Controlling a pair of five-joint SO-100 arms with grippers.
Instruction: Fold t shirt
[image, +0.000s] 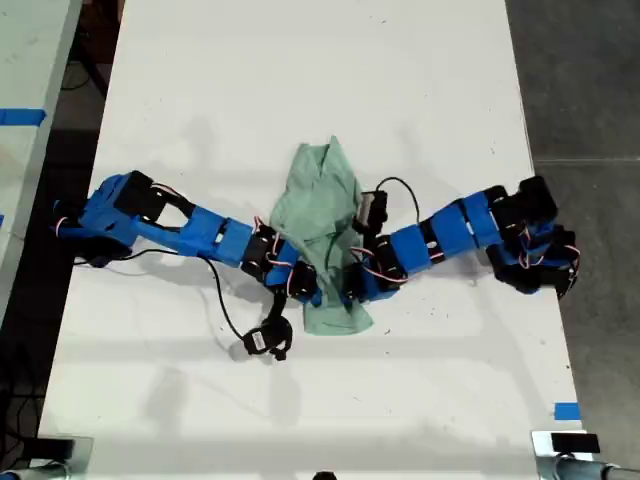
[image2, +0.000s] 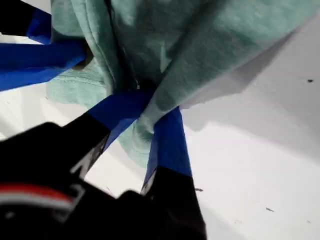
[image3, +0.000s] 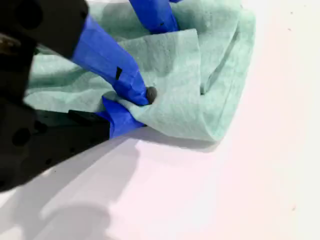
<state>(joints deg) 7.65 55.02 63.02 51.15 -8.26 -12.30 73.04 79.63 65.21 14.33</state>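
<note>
A white table (image: 300, 80) carries the shirt (image: 320, 205) at its middle, long axis running far to near: soft mint knit, rumpled and bunched. Blue arms meet at its near end. My first gripper (image2: 145, 107) pinches a fold; my second gripper (image3: 131, 105) pinches an edge.

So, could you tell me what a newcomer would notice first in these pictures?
The mint-green t shirt lies rumpled mid-table, and two blue arms reach in from the exterior view's left and right to meet at its near end. In the wrist views my first gripper and my second gripper are each shut on a bunch of the cloth.
</note>
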